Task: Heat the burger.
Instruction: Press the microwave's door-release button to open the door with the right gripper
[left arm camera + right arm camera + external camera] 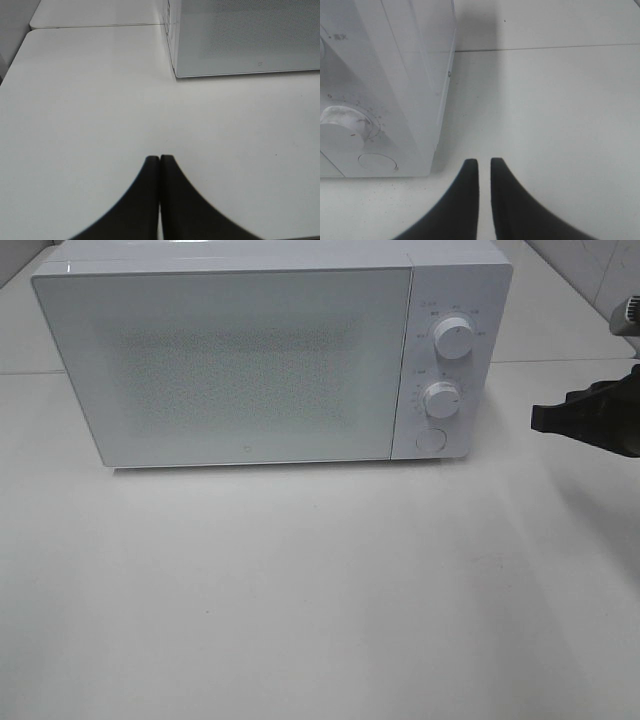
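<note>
white microwave closed, burger nowhere in sight

the burger shows in none of the three views. the microwave has its door closed and the frosted front hides the inside, so i cannot tell whether the burger sits in there. the right gripper hangs beside the control panel, apart from it, jaws drawn almost together with only a thin slit and nothing between them. the left gripper is closed tip to tip, empty, low over the bare table.

what could go wrong, as i judge it: if the lower dial is next, near-closed jaws must part first, or they would only push at the knob's face and could shove the oven back. coming in from the side, a finger might catch the round button under that dial, likely the door release. turning the upper dial instead would change the wrong setting.

the high camera alone shows both dials and the whole door. the right wrist view alone shows the slit between the jaws and the oven's side wall. the left wrist view alone shows the left claw, which the high camera misses.
</note>
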Controlling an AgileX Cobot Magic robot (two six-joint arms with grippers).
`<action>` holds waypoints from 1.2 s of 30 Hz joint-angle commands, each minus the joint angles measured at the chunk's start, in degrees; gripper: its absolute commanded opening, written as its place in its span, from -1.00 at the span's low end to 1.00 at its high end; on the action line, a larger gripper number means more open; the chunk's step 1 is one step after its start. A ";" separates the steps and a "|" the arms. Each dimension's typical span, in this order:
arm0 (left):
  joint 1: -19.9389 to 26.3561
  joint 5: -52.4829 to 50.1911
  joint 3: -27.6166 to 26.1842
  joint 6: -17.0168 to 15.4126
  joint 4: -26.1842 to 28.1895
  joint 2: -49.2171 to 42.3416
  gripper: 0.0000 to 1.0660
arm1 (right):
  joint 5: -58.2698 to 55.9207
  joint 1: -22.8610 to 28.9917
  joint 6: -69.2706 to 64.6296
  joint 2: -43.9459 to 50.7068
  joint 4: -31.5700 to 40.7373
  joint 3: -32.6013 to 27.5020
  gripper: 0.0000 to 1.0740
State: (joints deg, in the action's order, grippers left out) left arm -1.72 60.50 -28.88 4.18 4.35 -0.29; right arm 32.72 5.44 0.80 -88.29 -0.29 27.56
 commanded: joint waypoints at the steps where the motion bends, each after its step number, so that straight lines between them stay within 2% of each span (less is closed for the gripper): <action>1: 0.06 -0.92 0.23 -0.34 -0.06 -1.15 -1.00 | 4.64 -0.11 0.46 -2.29 -2.98 0.11 -1.00; 4: 0.06 -0.92 0.23 -0.34 -0.06 -1.15 -1.00 | 6.76 -0.11 -1.32 -3.55 -5.96 0.11 -1.00; 5: 0.06 -0.92 0.23 -0.34 -0.06 -1.15 -1.00 | 9.00 -0.11 -4.58 -4.98 -9.40 0.11 -1.00; 8: 0.06 -0.92 0.23 -0.34 -0.06 -1.15 -1.00 | 11.57 -0.11 -9.74 -6.76 -13.64 0.11 -1.00; 12: 0.06 -0.92 0.23 -0.34 -0.06 -1.15 -1.00 | 14.32 0.23 -15.64 -9.22 -17.25 0.11 -1.00; 15: 0.06 -0.92 0.23 -0.34 -0.06 -1.15 -1.00 | 14.61 1.60 -15.99 -10.43 -17.02 0.11 -1.00; 17: 0.06 -0.92 0.23 -0.34 -0.06 -1.15 -1.00 | 14.84 6.19 -15.36 -11.92 -16.21 0.40 -1.00; 20: 0.06 -0.92 0.23 -0.34 -0.06 -1.15 -1.00 | 14.55 7.45 -15.36 -12.38 -16.04 0.80 -1.00; 25: 0.06 -0.92 0.23 -0.34 -0.06 -1.15 -1.00 | 13.24 13.87 -15.30 -15.01 -13.52 3.61 -1.00; 31: 0.06 -0.92 0.23 -0.34 -0.06 -1.15 -1.00 | 11.97 15.87 -15.64 -17.53 -13.01 6.65 -1.00; 34: 0.06 -0.92 0.23 -0.34 -0.06 -1.15 -1.00 | 11.80 15.87 -18.91 -19.19 -12.15 7.79 -1.00; 36: 0.06 -0.92 0.23 -0.34 -0.06 -1.15 -1.00 | 11.69 15.87 -27.10 -20.74 -12.09 9.11 -1.00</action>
State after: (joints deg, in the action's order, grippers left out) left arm -1.72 60.50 -28.88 4.18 4.35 -0.29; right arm 44.46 21.20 -20.63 -108.46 -12.43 35.52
